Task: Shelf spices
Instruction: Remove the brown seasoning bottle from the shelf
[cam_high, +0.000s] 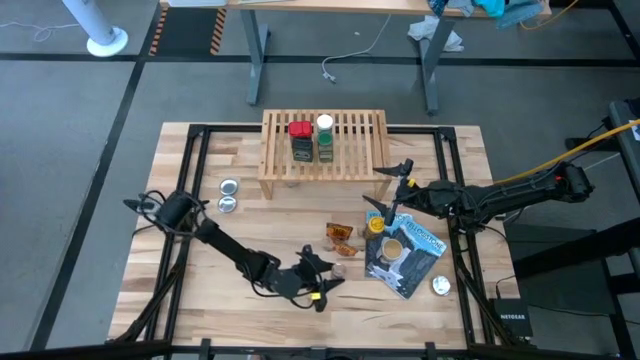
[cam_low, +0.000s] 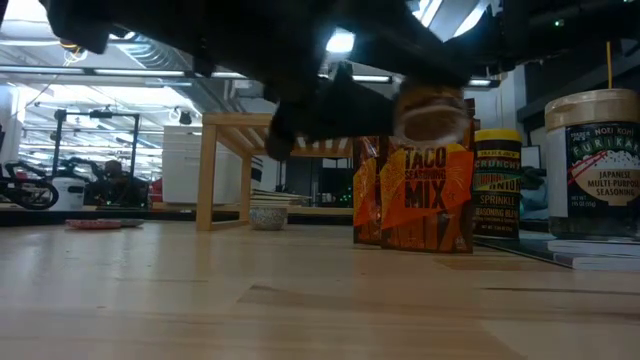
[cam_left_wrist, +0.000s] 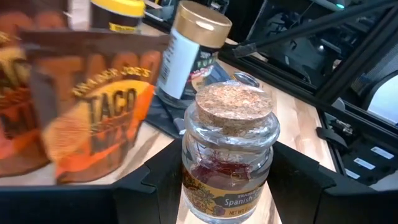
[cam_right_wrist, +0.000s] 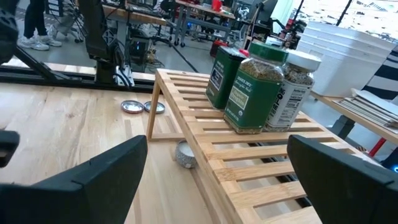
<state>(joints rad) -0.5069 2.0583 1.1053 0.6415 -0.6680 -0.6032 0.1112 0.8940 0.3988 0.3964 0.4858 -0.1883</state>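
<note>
My left gripper (cam_high: 328, 276) is a little in front of the table's middle, shut on a small glass jar with a cork stopper (cam_left_wrist: 229, 155). Just beyond the jar stand two orange taco-mix packets (cam_high: 340, 235), upright on their bottom edges. A yellow-capped jar (cam_high: 377, 224) and a tan-capped jar (cam_high: 392, 247) stand on a blue-and-black book (cam_high: 412, 262). The wooden slat shelf (cam_high: 325, 150) at the back holds a red-capped tin (cam_high: 300, 140) and two jars (cam_high: 325, 137). My right gripper (cam_right_wrist: 217, 180) hovers open by the shelf's right end. My left gripper pinches the cork-stoppered jar between its two fingers (cam_left_wrist: 152, 183), which stand on opposite sides of the lower glass body (cam_left_wrist: 189, 186). The fingers come nearly level from the table's near-left side. The jar is upright, and the low view shows its cork (cam_low: 435, 108) well above the tabletop.
Two flat silver discs (cam_high: 228, 195) lie left of the shelf, a small grey bowl stands under it and another disc lies near the right front. A black frame (cam_high: 455, 200) runs along the table's sides. Bare wood lies in front of the shelf.
</note>
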